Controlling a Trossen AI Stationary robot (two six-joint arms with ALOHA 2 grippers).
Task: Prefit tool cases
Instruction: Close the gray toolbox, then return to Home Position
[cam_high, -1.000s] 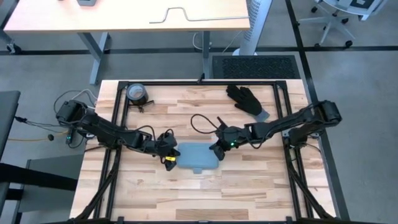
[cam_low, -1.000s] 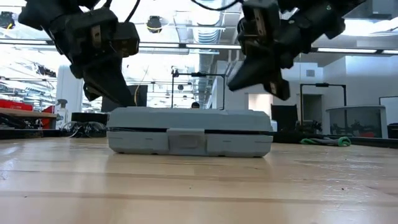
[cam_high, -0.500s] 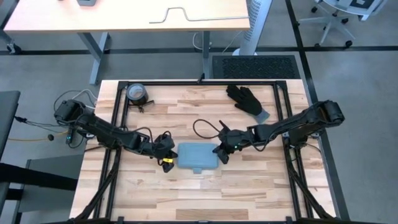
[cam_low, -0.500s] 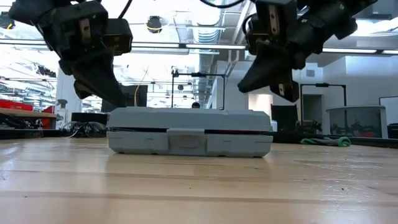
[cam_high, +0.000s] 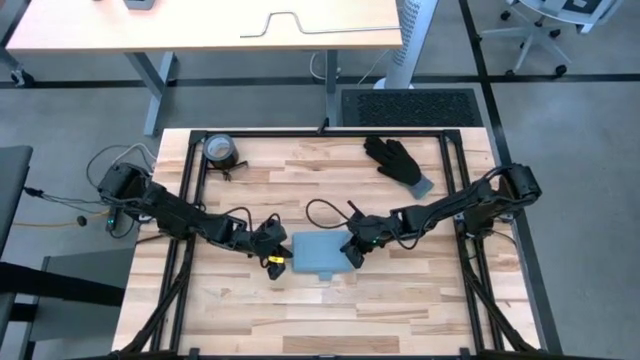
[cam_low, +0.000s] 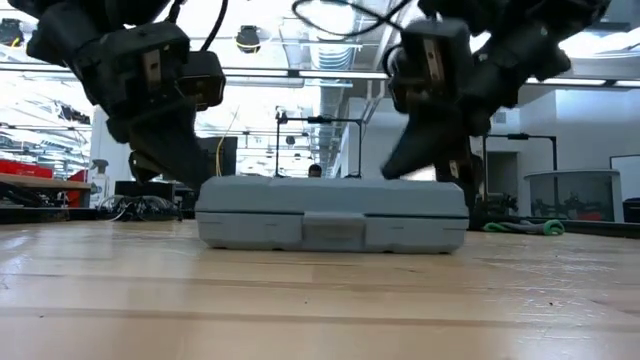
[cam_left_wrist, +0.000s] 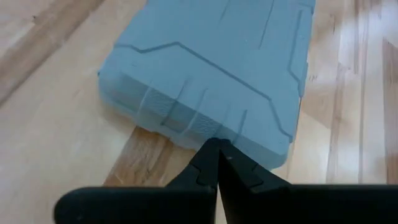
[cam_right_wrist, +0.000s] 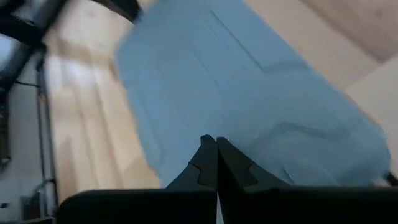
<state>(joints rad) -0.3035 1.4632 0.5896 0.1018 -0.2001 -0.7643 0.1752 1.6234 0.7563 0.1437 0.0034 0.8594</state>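
The light-blue tool case (cam_high: 321, 257) lies flat and closed on the wooden table, its handle tab (cam_low: 333, 229) toward the near edge. My left gripper (cam_high: 279, 257) is shut at the case's left short end (cam_left_wrist: 186, 121). My right gripper (cam_high: 351, 251) is shut at the case's right end, its tips over the lid (cam_right_wrist: 249, 112). In the low view both grippers stand behind the case (cam_low: 333, 213), the left gripper (cam_low: 175, 165) at one end and the right gripper (cam_low: 455, 175) at the other. My left gripper's shut fingertips (cam_left_wrist: 214, 149) meet the case's left short side wall (cam_left_wrist: 205, 127) low down, slanting down from the table's left. The case lies flat on the table. My right gripper's shut fingertips (cam_right_wrist: 208, 144) lie against the lid near the case's right end (cam_right_wrist: 205, 124), slanting down from the table's right. Whether they press on it I cannot tell.
A black glove (cam_high: 398, 160) lies at the far right of the table. A round roll (cam_high: 220, 150) sits at the far left corner. A black cable loop (cam_high: 322, 212) lies just beyond the case. Black frame rails (cam_high: 190, 190) run along the table's sides.
The case has slid a little toward the table's right and near edges, staying flat. My left gripper has followed it toward the right, and my right gripper has gone toward the near edge and down beside the case's right end. Both stay shut.
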